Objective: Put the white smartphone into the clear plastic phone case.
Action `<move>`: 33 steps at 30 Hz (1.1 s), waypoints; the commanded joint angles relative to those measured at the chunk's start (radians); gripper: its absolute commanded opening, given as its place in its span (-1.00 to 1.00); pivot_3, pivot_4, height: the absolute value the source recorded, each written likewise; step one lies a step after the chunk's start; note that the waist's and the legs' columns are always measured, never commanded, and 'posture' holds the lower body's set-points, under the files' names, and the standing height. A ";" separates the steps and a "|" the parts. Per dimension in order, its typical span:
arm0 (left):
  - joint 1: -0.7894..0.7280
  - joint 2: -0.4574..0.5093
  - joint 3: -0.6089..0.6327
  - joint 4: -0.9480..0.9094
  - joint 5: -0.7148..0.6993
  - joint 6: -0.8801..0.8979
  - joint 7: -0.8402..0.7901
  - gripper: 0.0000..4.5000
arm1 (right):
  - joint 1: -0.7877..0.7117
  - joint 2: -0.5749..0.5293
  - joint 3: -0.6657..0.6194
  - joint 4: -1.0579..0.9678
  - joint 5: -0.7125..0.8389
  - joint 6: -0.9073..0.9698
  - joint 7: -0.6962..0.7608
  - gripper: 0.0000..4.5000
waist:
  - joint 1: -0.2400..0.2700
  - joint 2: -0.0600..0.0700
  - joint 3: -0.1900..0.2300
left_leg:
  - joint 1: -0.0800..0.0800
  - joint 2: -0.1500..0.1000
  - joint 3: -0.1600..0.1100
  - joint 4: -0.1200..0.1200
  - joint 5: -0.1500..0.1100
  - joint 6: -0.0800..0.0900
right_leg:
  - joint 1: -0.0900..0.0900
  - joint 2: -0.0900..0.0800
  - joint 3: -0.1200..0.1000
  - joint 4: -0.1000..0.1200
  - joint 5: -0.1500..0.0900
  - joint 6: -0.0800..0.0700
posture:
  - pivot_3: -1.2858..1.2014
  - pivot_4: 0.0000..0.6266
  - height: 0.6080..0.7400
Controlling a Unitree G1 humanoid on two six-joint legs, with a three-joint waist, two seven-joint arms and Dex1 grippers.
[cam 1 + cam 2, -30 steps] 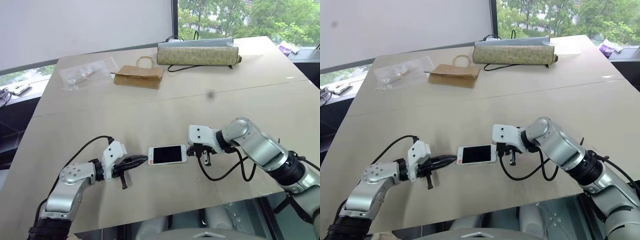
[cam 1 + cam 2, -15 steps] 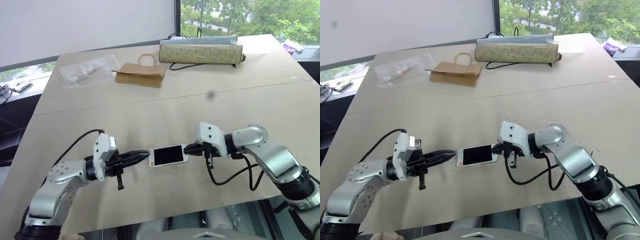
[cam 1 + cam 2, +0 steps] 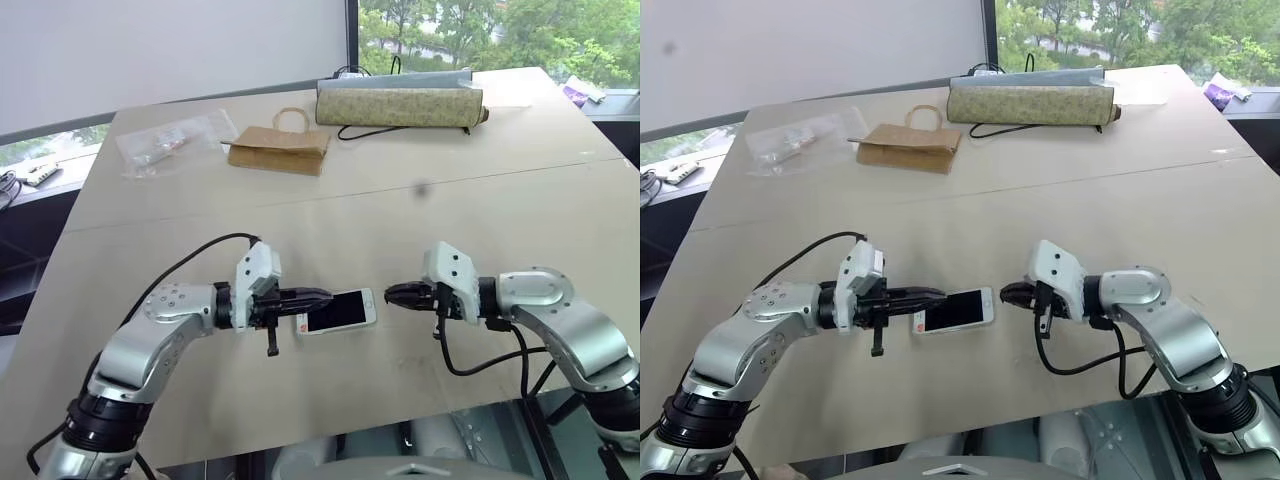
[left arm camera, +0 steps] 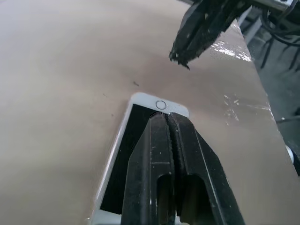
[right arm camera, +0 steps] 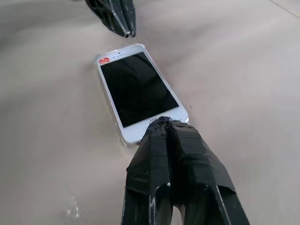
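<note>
Far back on the table (image 3: 560,210), toward its left corner, lies a crinkled clear plastic bag (image 3: 172,143) with small items inside, and just beside it a flat brown paper bag (image 3: 281,148) with a looped handle. Both sit well apart from the work near the front edge, likely parked out of the arms' way.

Nearer the front, the left pincer (image 3: 318,296) reaches in level from the left with its two black fingers clenched together on nothing. Its tip hangs over the left end of the white smartphone (image 3: 340,311). In the left wrist view the closed fingers run along the dark screen toward the round home button. Used as one blunt point, they seem meant to press or steady the phone, not to lift it.

The phone lies flat, screen up, between the two arms. A faint glossy edge around it in the right wrist view may be the clear case, but whether the phone is seated in it cannot be told.

To the right, the right pincer (image 3: 395,295) is likewise clenched and empty, pointing at the phone's home-button end and standing just off it, as if to push from the opposite side.

Farther back on the right lies a long patterned roll (image 3: 398,106) with a dark cord.
</note>
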 commanded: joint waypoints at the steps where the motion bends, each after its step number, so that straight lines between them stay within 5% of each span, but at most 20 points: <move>1: 0.015 -0.024 -0.021 0.078 0.053 -0.091 -0.032 -0.96 | 0.026 0.002 -0.026 -0.052 0.015 -0.050 -0.025 -1.00 | 0.005 0.000 0.000 | 0.000 0.000 0.000 0.000 0.000 0.000 | 0.000 0.000 0.000 0.000 0.000 0.000 | 0.03 -0.52 1.00; 9: 0.044 -0.064 -0.036 0.217 0.139 -0.230 -0.050 -0.96 | 0.032 0.028 -0.030 -0.029 0.057 -0.063 -0.045 -1.00 | 0.008 -0.001 0.000 | 0.000 0.000 0.000 0.001 0.000 0.000 | 0.000 0.000 0.000 0.000 0.000 0.000 | 0.03 -0.52 1.00; 33: 0.096 -0.117 -0.051 0.338 0.230 -0.380 -0.014 -0.96 | -0.109 -0.007 0.326 0.297 -0.193 -0.225 0.136 -1.00 | 0.005 -0.001 -0.013 | 0.010 0.000 0.001 0.003 0.000 0.000 | 0.011 0.000 0.000 0.002 0.000 0.000 | 0.03 -0.52 1.00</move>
